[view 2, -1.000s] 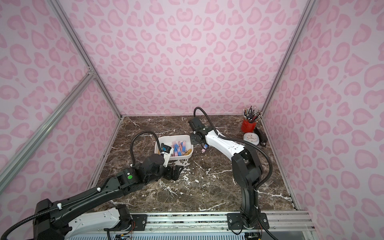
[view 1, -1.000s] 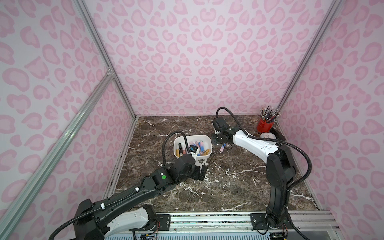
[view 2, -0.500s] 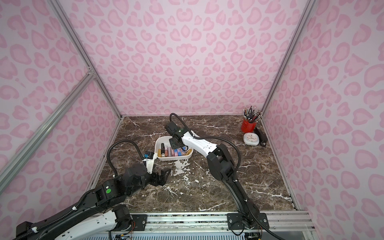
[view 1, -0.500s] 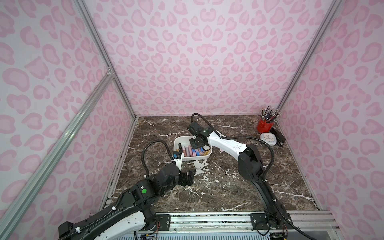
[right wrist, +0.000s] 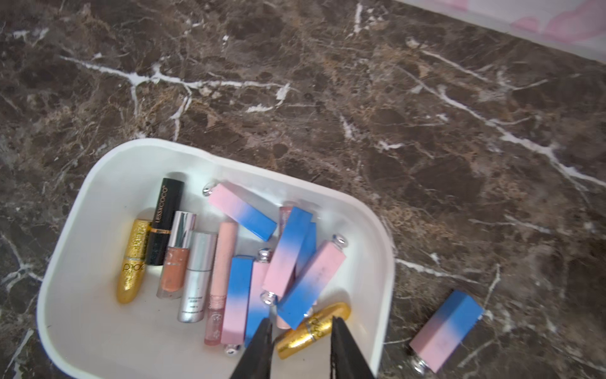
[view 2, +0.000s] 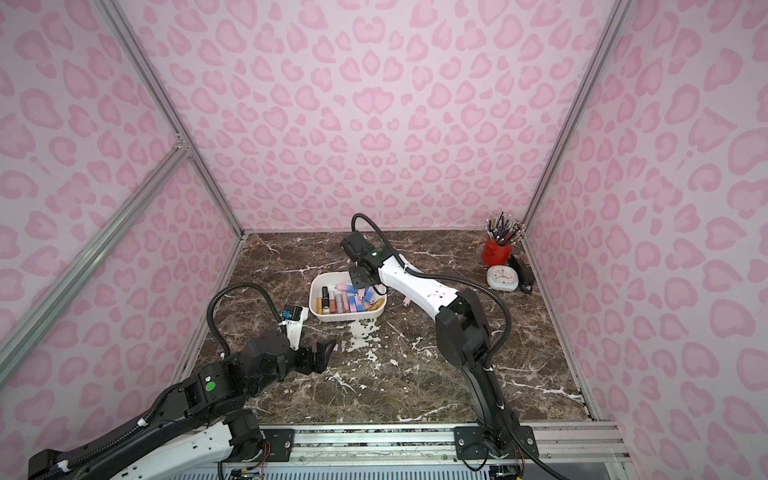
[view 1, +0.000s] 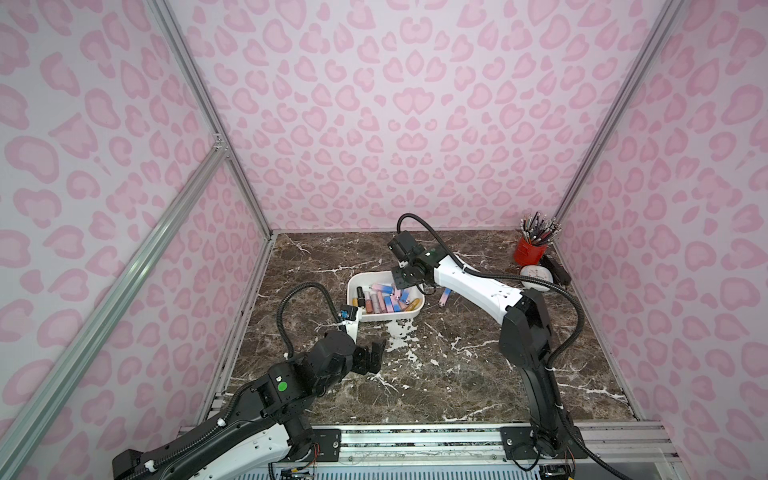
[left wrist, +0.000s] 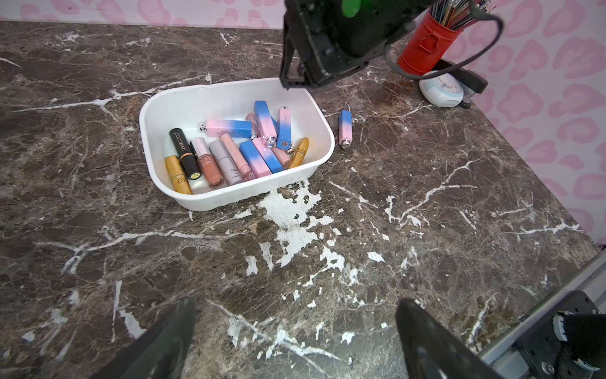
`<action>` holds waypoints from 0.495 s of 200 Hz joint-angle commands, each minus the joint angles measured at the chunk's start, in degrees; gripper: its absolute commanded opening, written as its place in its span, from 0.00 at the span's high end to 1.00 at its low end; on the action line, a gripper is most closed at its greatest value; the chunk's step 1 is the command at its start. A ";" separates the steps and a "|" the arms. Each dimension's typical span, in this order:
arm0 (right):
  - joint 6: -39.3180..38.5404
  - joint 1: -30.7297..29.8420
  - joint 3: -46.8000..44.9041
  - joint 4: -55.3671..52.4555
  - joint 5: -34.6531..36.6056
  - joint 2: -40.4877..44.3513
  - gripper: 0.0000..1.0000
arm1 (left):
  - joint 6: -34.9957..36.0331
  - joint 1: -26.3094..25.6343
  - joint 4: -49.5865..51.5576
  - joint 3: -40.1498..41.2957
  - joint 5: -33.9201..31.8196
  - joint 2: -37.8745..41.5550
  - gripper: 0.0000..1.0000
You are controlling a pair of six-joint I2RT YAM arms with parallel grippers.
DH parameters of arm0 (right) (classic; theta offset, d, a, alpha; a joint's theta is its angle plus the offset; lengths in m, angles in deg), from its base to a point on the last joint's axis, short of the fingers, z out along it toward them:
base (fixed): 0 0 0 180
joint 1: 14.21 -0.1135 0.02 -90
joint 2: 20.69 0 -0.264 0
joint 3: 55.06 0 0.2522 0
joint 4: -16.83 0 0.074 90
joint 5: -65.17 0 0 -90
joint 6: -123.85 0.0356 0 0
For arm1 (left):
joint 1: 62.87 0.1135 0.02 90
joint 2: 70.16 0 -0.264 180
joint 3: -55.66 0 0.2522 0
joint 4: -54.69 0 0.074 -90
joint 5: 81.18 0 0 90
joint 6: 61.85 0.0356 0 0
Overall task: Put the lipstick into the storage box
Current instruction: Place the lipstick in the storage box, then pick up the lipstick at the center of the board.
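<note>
Marble-patterned tabletop [view 1: 457,374] carries the white storage box [view 1: 388,316] a little left of centre, and about a dozen tubes [left wrist: 229,154] lie loosely on its floor: several pink-to-blue square ones piled toward one end, a black tube [right wrist: 165,220] with gold lettering, two gold glitter ones, a silver-capped one and some peach and pink glosses. One more pink-and-blue lipstick [left wrist: 345,128] lies flat on the marble outside the box, just beside its right-hand short wall and not touching it; in a top view [view 1: 444,297] it shows partly under the right arm's white link. The right gripper [right wrist: 301,323] hangs over the right end of the box with its tips pointing down, its two dark fingers parted by a modest gap with nothing between them; a gold tube [right wrist: 311,331] lying in the box shows through that gap. The left gripper [left wrist: 296,302] is spread wide and holds nothing, poised over bare marble toward the front of the table, well apart from the box, as a top view [view 2: 320,353] also shows. In the far right corner a red cup [view 1: 530,251] full of pencils stands beside a small white clock [view 1: 536,274], both well away from the box.
</note>
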 commanded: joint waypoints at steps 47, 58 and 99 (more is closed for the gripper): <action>1.70 8.65 -20.91 9.46 -0.41 8.37 0.64 | 1.19 0.05 -7.54 -3.07 3.16 -10.29 0.02; 1.62 9.37 -23.21 10.76 -0.51 8.96 0.63 | 1.61 0.06 -8.56 -4.51 3.96 -13.16 0.02; 1.35 11.60 -28.57 14.08 -1.66 8.85 0.63 | 2.83 0.00 -12.11 -9.82 6.89 -23.44 0.02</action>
